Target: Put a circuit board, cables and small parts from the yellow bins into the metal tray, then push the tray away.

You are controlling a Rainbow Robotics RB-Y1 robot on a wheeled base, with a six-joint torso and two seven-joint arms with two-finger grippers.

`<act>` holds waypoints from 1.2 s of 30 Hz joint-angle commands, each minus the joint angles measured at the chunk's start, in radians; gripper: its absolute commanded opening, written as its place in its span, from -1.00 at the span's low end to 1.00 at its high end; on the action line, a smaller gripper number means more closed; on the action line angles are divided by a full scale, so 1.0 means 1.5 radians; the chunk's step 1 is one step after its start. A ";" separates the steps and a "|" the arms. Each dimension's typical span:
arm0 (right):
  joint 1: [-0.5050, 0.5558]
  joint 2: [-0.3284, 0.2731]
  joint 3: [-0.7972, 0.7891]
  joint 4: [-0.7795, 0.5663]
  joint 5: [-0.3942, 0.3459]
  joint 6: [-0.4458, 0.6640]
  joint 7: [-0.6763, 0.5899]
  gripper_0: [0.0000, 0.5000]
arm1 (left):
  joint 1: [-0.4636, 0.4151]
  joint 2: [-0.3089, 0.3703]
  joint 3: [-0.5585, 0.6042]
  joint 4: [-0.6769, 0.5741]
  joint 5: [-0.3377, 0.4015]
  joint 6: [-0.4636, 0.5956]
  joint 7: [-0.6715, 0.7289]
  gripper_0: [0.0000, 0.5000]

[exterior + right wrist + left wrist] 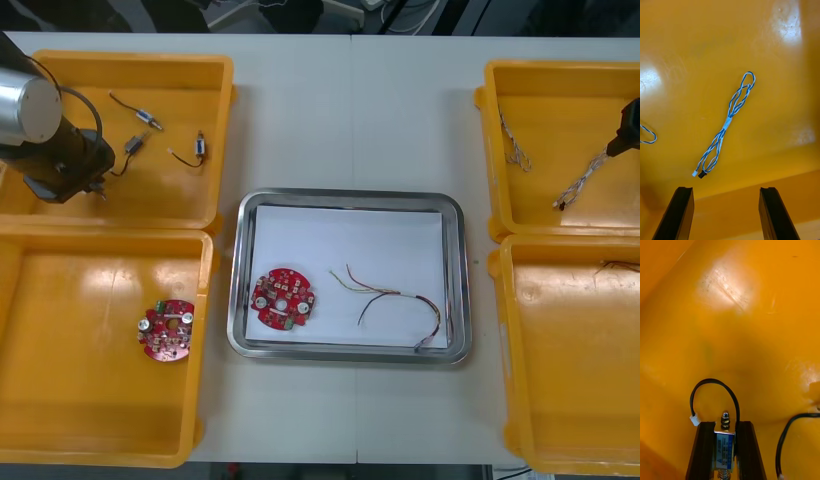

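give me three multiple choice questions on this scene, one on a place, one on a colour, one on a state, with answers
1. Where does the circuit board outside the metal tray lie?
A. near left yellow bin
B. far right yellow bin
C. bare table

2. What colour is the cable ahead of the right gripper?
A. black
B. blue and white
C. red and yellow

3. How is the left gripper?
A. open
B. shut on nothing
C. shut on a small metal part

Answers: 1 A, the front view shows it on that bin's floor. 2 B, its twisted strands are blue and white. 3 C, the part sits clamped between its fingers.
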 commanded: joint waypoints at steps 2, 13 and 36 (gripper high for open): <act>0.037 0.026 -0.019 -0.077 0.017 0.001 -0.061 1.00 | 0.010 0.049 0.041 -0.061 0.009 0.067 -0.091 -1.00; 0.036 0.036 -0.026 -0.056 0.049 -0.057 -0.073 1.00 | -0.004 0.093 0.045 -0.195 0.088 0.191 -0.105 -1.00; -0.052 0.053 -0.006 0.158 0.064 -0.220 -0.184 1.00 | -0.168 0.000 -0.086 -0.292 0.145 0.281 -0.081 -1.00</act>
